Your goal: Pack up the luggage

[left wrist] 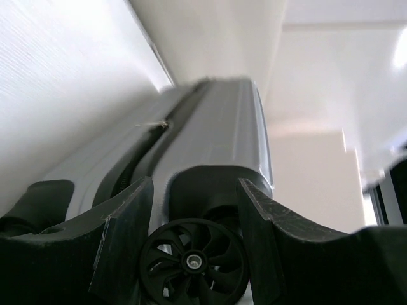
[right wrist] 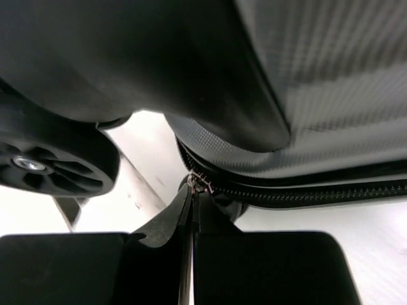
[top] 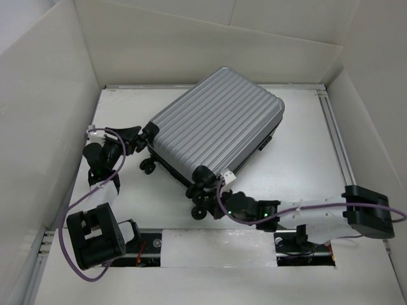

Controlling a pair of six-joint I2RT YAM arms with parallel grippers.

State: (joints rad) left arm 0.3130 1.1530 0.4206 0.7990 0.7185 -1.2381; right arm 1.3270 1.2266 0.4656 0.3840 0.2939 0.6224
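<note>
Right hand (right wrist: pixel 193 204) is pinching its fingers together on the small zipper pull (right wrist: pixel 198 183) at the near wheel-end corner of the luggage (top: pixel 219 121), which is lying flat and shut in the middle of the counter (top: pixel 299 159), its long axis running from 7 o'clock at the wheels to 1 o'clock at the top. From this hand the zipper track (right wrist: pixel 305 194) is leading off toward 1 o'clock along the near long side, so any pull is probably needing to follow that line. Left hand (left wrist: pixel 194 190) is sitting at the 9 o'clock corner, fingers apart, straddling a black wheel (left wrist: pixel 194 262), seemingly bracing the shell.
</note>
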